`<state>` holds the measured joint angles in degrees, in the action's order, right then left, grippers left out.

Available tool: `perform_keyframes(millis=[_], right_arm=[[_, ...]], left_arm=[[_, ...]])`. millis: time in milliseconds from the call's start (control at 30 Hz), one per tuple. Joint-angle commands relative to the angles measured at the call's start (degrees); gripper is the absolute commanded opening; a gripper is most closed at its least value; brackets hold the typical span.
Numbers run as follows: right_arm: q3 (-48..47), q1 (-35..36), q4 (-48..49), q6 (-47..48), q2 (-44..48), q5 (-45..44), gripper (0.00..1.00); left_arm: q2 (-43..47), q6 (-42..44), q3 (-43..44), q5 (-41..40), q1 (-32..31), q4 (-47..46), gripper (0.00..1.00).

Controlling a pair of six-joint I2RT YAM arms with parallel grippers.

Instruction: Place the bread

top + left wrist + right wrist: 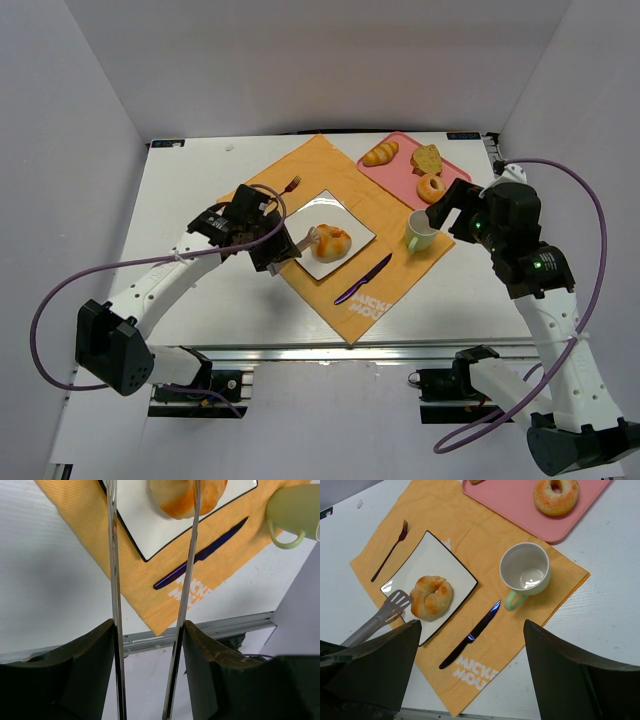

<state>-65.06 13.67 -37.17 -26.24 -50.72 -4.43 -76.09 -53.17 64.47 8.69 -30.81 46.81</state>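
Note:
The bread, a round glossy golden bun, lies on the white square plate. It also shows in the right wrist view and at the top of the left wrist view. My left gripper is part open, holding metal tongs, its fingers pressing the two arms. The tong arms are spread. One blade is at the bun's left edge. My right gripper is open and empty, above the green cup.
An orange placemat holds the plate, a fork, a dark knife and the cup. A pink tray at the back right holds a ring doughnut, a long roll and a bread slice.

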Motion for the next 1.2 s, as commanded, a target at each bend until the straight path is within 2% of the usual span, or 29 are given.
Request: perform_keyframes(millis=[0,200,433,467,567,667,700,900,1033,1167], right_arm=[[0.72,0.13,1.75,-0.04,0.97,0.73,0.89],[1.25,0.13,2.62,-0.22,0.62,1.26,0.89],[0.46,0.13,3.51,0.13,-1.13,2.05,0.89],[0.20,0.04,3.59,0.22,-1.92,2.23,0.89],[-1.38,0.13,3.33,0.31,-3.94,2.58,0.89],[-3.40,0.13,3.07,0.22,-6.58,3.46,0.89],[-4.02,0.13,2.81,0.22,-7.28,3.89,0.89],[-7.19,0.04,2.19,0.14,-11.33,6.09,0.89],[-8.24,0.13,0.87,0.57,-13.35,7.32,0.89],[-8.07,0.13,0.34,0.93,-14.05,6.89,0.89]], left_arm=[[1.12,1.40,3.64,-4.03,0.05,4.16,0.64],[1.56,1.14,9.00,-7.36,0.13,8.64,0.61],[0.34,2.36,21.74,-22.82,0.40,17.26,0.59],[-0.28,3.85,23.06,-27.19,0.66,18.31,0.59],[-5.54,9.03,27.89,-33.70,3.55,18.67,0.59],[-12.38,14.04,32.20,-38.20,8.38,15.00,0.58],[-13.98,15.19,34.56,-38.39,11.79,13.50,0.58],[-29.18,24.68,44.94,-41.90,23.14,2.33,0.58],[-39.28,30.66,51.61,-39.37,29.30,-4.95,0.56],[-49.39,34.53,57.33,-33.74,34.66,-7.87,0.52]])
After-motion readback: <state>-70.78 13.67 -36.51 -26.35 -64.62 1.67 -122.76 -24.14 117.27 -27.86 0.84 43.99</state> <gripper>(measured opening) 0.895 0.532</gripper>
